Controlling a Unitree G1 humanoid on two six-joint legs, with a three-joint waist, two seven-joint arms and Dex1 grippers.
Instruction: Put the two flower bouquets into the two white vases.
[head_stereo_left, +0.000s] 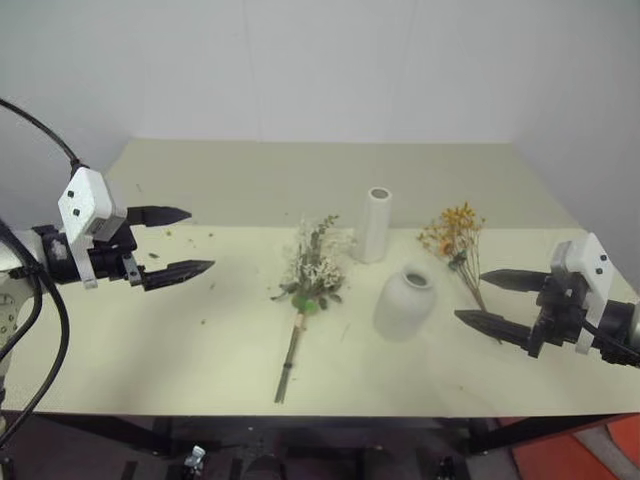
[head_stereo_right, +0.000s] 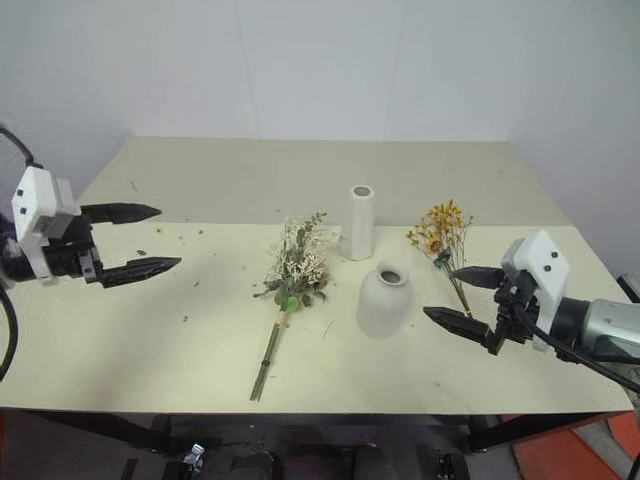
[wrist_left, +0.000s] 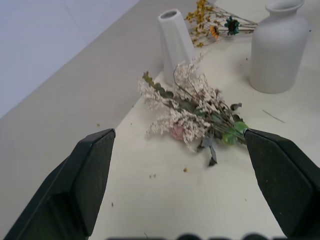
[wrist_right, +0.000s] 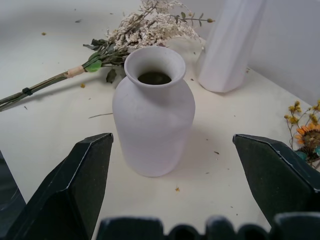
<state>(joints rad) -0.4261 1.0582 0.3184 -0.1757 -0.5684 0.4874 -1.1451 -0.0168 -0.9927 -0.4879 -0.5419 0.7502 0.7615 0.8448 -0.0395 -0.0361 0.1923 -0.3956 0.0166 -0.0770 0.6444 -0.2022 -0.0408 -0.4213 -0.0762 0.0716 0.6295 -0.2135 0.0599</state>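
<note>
Cream-coloured table (head_stereo_left: 200, 360) w/ all four task items on it; landmark = round-bellied vase (head_stereo_left: 405, 302), standing upright near the table's middle, mouth open, nothing in it.

Tall slim vase (head_stereo_left: 377, 224) stands upright just behind the round-bellied vase, slightly to its left, apart from it, also w/ nothing in it.

Rose bunch (head_stereo_left: 312, 272) lies flat on the table to the left of the round-bellied vase, heads pointing toward the far edge, brown stems (head_stereo_left: 288, 362) running toward the near edge; a peach-tan band shows where the stems meet. White sprigs dominate, a pink bloom shows in the left wrist view.

Yellow-orange spray (head_stereo_left: 455, 235) lies flat to the right of and behind the round-bellied vase, heads away, thin stem toward the near side.

Left gripper (head_stereo_left: 178, 243) hovers well to the left of the round-bellied vase, beyond the rose bunch, fingers spread wide, holding nothing.

Right gripper (head_stereo_left: 490, 298) hovers just right of the round-bellied vase, over the spray's stem end, fingers spread wide, holding nothing; it points at the vase.

Small dried bits are scattered on the table around the bunch.
</note>
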